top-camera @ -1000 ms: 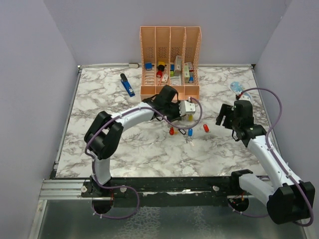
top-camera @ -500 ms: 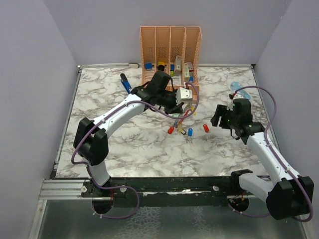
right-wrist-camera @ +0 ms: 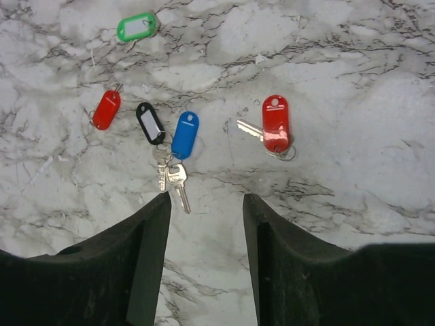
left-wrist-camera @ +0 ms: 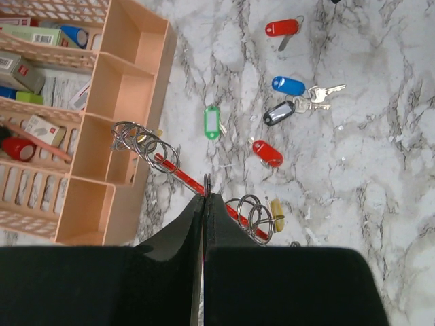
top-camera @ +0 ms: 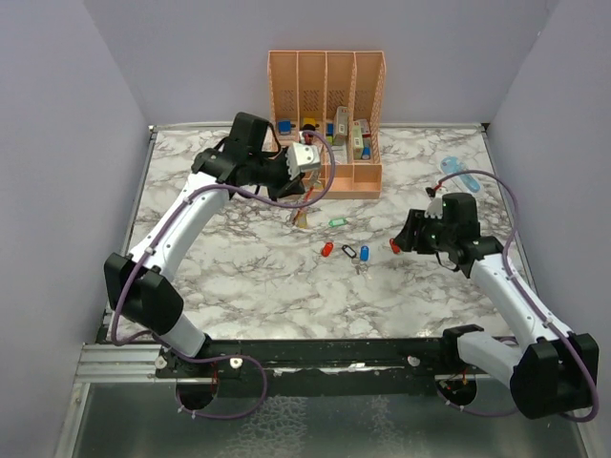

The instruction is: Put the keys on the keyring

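My left gripper (left-wrist-camera: 204, 195) is shut on one metal ring of the keyring (left-wrist-camera: 178, 171), a red strip carrying several split rings and a yellow tag (left-wrist-camera: 276, 212). In the top view that gripper (top-camera: 313, 183) holds the keyring (top-camera: 303, 212) above the table, in front of the organizer. Loose keys lie on the marble: green (right-wrist-camera: 138, 27), red (right-wrist-camera: 107, 109), black (right-wrist-camera: 149, 122), blue (right-wrist-camera: 185, 134) with metal keys attached, and another red one (right-wrist-camera: 276, 122). My right gripper (right-wrist-camera: 205, 198) hangs open over bare marble just short of the blue and red keys, nothing between its fingers.
The peach slotted organizer (top-camera: 325, 114) with small coloured items stands at the back centre, close beside the left gripper (left-wrist-camera: 115, 102). A pale blue object (top-camera: 453, 168) lies at the back right. Grey walls enclose the table on three sides.
The left arm has risen and swung back-left, carrying the keyring away from the keys toward the organizer. The right gripper has moved in toward the far-right red key, its jaws narrower.
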